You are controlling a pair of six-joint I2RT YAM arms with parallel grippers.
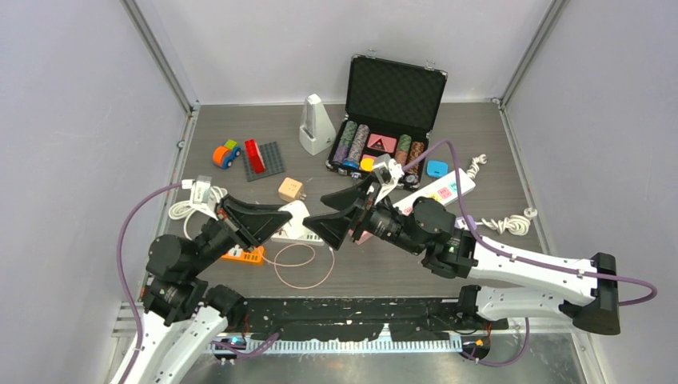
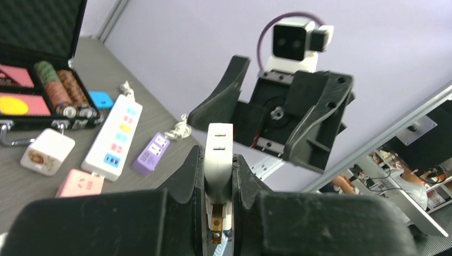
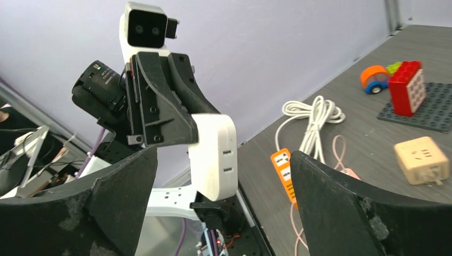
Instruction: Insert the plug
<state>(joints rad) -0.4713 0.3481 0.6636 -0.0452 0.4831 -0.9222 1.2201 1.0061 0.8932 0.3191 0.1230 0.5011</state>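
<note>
Grey table, lilac-walled booth.
Item: white plug, raised off the surface, pinched between the nearly closed fingers of the left gripper; one brass prong shows below.
Right gripper: spread wide, empty, facing the plug.
White power strip: well apart.
Status, judged: plug in hand; insertion not begun.
Intended socket unclear; plug's base hidden between fingers.

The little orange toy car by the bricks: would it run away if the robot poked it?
Probably: the toy car seems to sit on round wheels, so a push along its length would likely roll it across the flat table. It looks small and plastic, so likely light and stiff. Pushed sideways, it might skid or tip.
</note>
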